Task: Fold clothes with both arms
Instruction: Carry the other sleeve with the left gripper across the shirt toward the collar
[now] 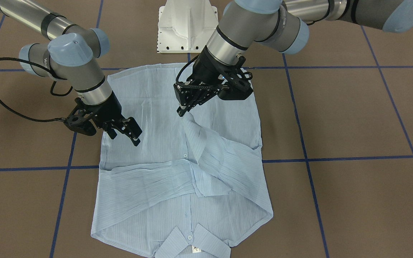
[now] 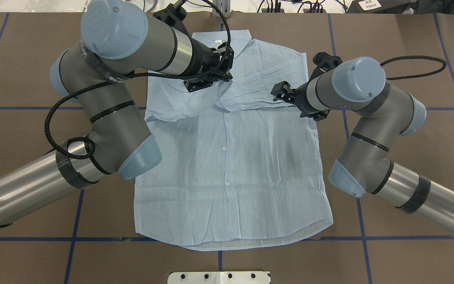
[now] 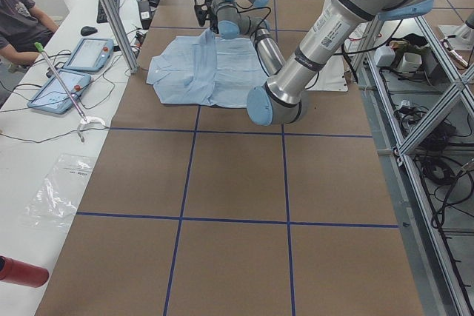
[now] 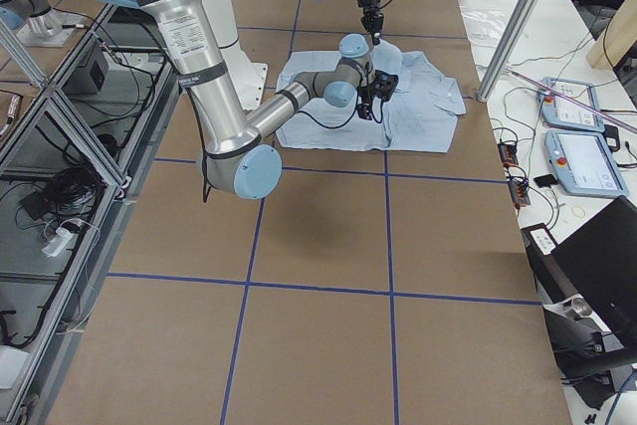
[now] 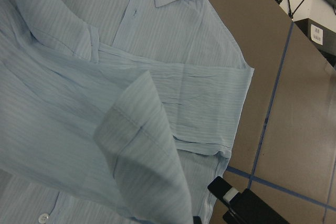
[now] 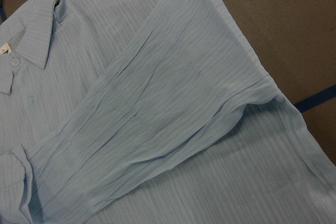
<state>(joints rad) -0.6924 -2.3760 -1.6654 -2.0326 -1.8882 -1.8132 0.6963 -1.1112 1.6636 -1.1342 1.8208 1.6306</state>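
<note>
Exterior front-facing view: left pincer clamps thin, crinkled, striped shirt by sleeve; right pincer gapes.

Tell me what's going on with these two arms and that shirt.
A pale blue, finely striped button-up shirt lies front-up on the brown table. One sleeve lies folded across the chest. The left gripper pinches the other sleeve's cuff, lifted above the shirt's middle. The right gripper hovers open over the shirt's side, holding nothing.
</note>
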